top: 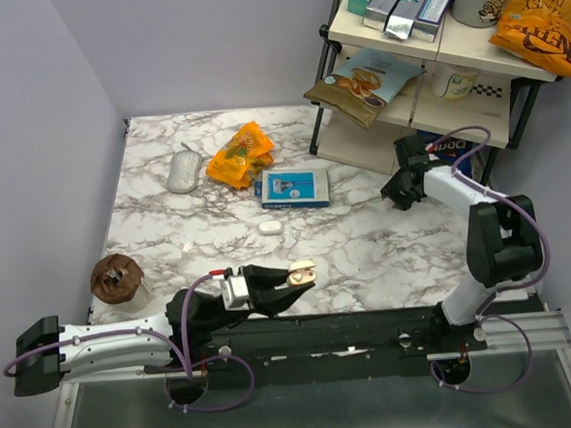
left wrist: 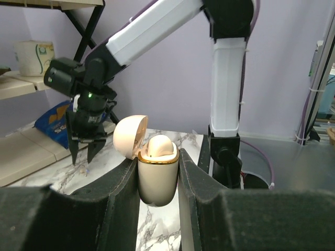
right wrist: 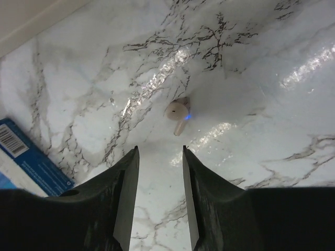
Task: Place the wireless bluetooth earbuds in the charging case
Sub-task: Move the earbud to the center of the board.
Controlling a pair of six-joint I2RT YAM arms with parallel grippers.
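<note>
**Earbud loose on marble, case held open elsewhere**

Earbud (right wrist: 178, 115): tiny, by the look near weightless, hard-shelled and glossy. Probably apt to skid on the slick table (right wrist: 251, 78) or squirt out of a careless pinch. Seems rigid enough for a light squeeze, yet easily flicked away by a stray fingertip. Best taken across the rounded head, gently, with the short stem left free for seating. Too small here to pick a finer grip spot.

Lies flat on the marble, head away from the wrist camera, stem pointing back toward it, with a blue glint at one side. Sits just ahead of the right gripper (right wrist: 159, 151), a little off the gap's centre line toward the right-hand finger in that view. Touches neither finger.

Right gripper: jaws partly apart, nothing between them, tips aimed down at the marble. Would likely need a small sideways correction before closing.

Left gripper (left wrist: 157, 167): clamped on the case (left wrist: 156, 183) by its lower body. Holds it upright, lid (left wrist: 130, 136) hinged back, a second earbud (left wrist: 158, 146) already seated in the top.

Case near the table's front edge, well apart from the loose earbud at the far right. Calls for a carry across the table once gripped.
</note>
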